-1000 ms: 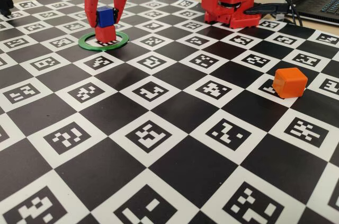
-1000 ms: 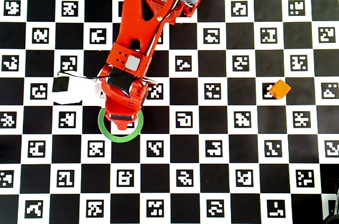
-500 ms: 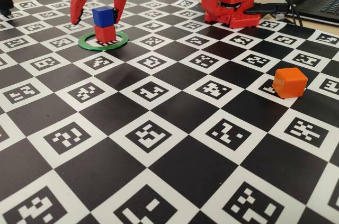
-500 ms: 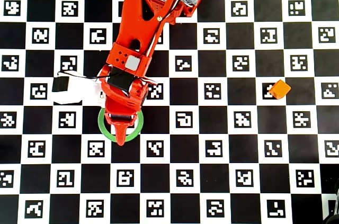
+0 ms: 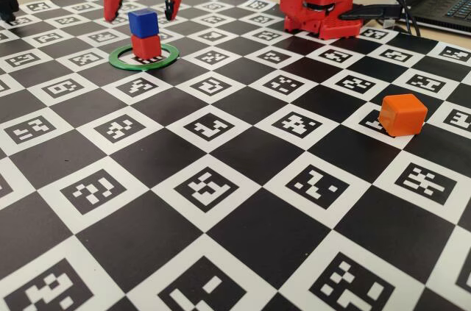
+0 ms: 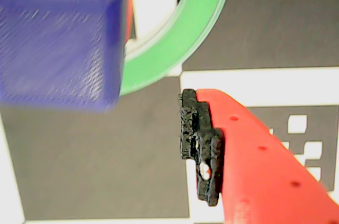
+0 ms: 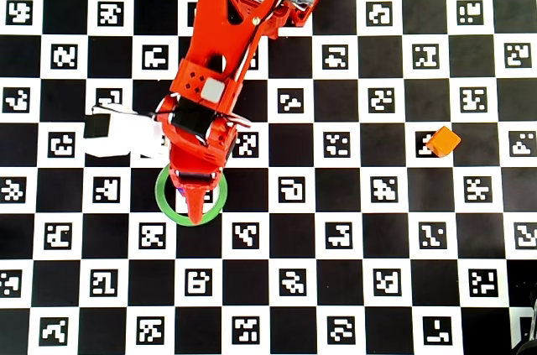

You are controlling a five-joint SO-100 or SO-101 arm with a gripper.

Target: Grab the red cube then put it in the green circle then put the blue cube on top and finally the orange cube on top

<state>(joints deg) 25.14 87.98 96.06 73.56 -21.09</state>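
— Two fingers of the gripper [image 5: 140, 9] stand spread wide in the fixed view, one either side of the stack, holding nothing. A second ago they were lower and pressed against the blue cube [image 5: 143, 22]; now their tips hang level with its top, clear of it.

— And the stack?

— Unmoved. The blue cube sits on the red cube [image 5: 146, 46], which stands inside the green circle [image 5: 143, 57] on the checkered board [image 5: 235, 179]. The orange cube [image 5: 402, 114] rests well apart, to the right in that view, where it was before.

— What is hard to see?

— From overhead the arm [image 7: 226, 61] covers both stacked cubes; only parts of the green circle [image 7: 165, 208] show around it, with one finger lying across the ring. The orange cube [image 7: 442, 141] is plain there. The wrist view is blurred: the blue cube [image 6: 58, 38] fills the upper left, cut off by the edge, a thin red sliver beside it, an arc of the green circle [image 6: 180, 38], and only one padded finger at lower right.

— The arm's upper part?

— Cut off at the top of the fixed view.
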